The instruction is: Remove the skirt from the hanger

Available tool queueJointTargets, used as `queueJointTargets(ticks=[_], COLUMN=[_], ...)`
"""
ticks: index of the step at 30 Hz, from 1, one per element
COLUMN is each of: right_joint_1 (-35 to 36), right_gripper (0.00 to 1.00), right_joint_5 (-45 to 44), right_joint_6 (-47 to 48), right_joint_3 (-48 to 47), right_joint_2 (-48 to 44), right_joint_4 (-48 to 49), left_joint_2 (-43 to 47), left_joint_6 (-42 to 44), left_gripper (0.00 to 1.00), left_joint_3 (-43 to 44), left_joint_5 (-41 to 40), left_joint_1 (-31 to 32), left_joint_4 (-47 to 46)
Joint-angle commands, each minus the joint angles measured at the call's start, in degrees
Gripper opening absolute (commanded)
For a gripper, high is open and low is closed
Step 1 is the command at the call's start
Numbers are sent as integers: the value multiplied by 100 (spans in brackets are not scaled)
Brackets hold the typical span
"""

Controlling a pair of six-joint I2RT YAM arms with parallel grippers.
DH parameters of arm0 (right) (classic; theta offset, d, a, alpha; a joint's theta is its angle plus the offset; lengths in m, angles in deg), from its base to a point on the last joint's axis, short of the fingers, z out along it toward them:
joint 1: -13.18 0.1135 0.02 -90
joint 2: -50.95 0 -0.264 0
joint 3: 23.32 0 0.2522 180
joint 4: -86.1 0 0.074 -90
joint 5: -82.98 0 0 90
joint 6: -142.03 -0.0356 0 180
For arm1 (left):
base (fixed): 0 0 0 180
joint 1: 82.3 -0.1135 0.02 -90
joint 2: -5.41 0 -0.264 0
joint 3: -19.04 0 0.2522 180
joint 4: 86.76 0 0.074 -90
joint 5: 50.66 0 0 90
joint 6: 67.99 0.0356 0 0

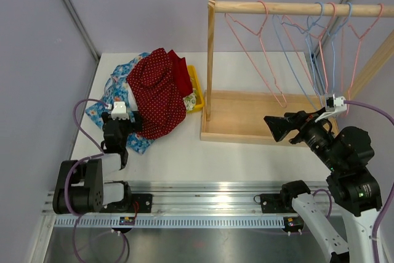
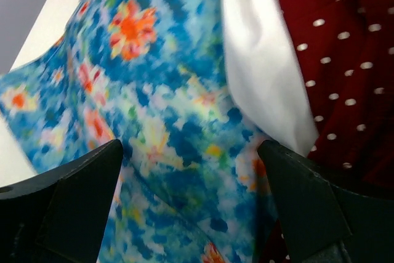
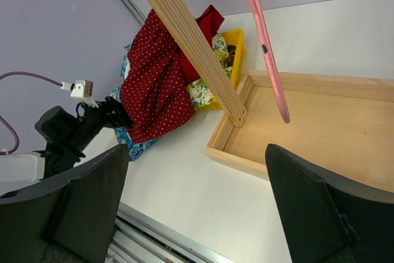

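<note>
Left tool and right tool gape empty; red skirt half-hides yellow bin.

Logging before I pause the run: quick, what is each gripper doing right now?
Left gripper: open, holding nothing, above the blue floral garment.
Right gripper: open, holding nothing.

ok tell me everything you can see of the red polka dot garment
The red polka-dot garment is dark red cloth with small white dots, crumpled in a heap on the table left of the wooden rack. It lies over blue floral fabric and beside a yellow bin. The open left gripper sits at its lower-left edge.
</note>
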Motion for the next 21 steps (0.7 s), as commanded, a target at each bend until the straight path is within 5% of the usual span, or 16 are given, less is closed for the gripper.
queueJointTargets(ticks=[1, 4, 9, 13, 16, 21], right_joint_1=[160, 221, 344, 353, 345, 353], right_gripper=[99, 99, 100, 99, 100, 99], right_joint_5=[-234, -541, -1411, -2947, -3336, -3452], right_joint_6=[252, 253, 638, 1199, 1946, 1915], right_joint_3=[-33, -67, -59, 116, 702, 1732], right_joint_2=[-17, 71, 194, 483, 423, 431], right_joint_4=[106, 27, 70, 254, 1017, 2389], left_joint_2=[-512, -548, -522, -513, -513, -513], left_joint_6=[188, -130, -112, -121, -121, -121], left_gripper=[99, 99, 99, 99, 99, 99], left_joint_3=[0, 150, 123, 123, 115, 115], left_joint_5=[934, -200, -360, -369, -369, -360], left_joint_1=[-2, 85, 191, 191, 191, 191], left_joint_4=[-1683, -1339, -1463, -1454, -1454, -1445])
